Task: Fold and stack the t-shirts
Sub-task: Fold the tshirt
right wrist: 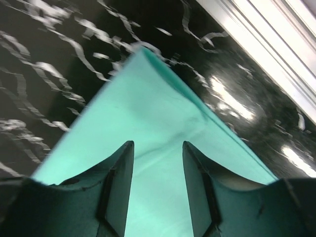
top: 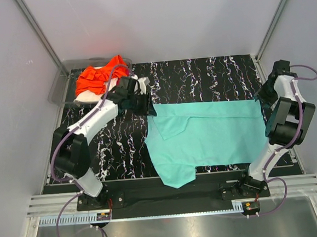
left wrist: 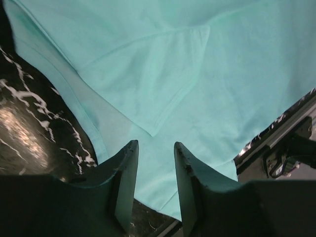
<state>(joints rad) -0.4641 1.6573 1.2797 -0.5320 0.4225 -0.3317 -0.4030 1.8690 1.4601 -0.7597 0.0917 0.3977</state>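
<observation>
Tray (top: 56, 95) holding orange t-shirt (top: 94, 78) sits beside left hand (top: 150, 108)

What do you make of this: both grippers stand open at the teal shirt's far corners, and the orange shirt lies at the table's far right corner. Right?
Not quite: the orange shirt lies at the far left corner, as the top external view shows. The left gripper and right gripper do stand open at the far corners of the teal shirt.

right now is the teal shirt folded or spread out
Partly folded: the teal t-shirt lies flat with a sleeve turned over onto it.
</observation>
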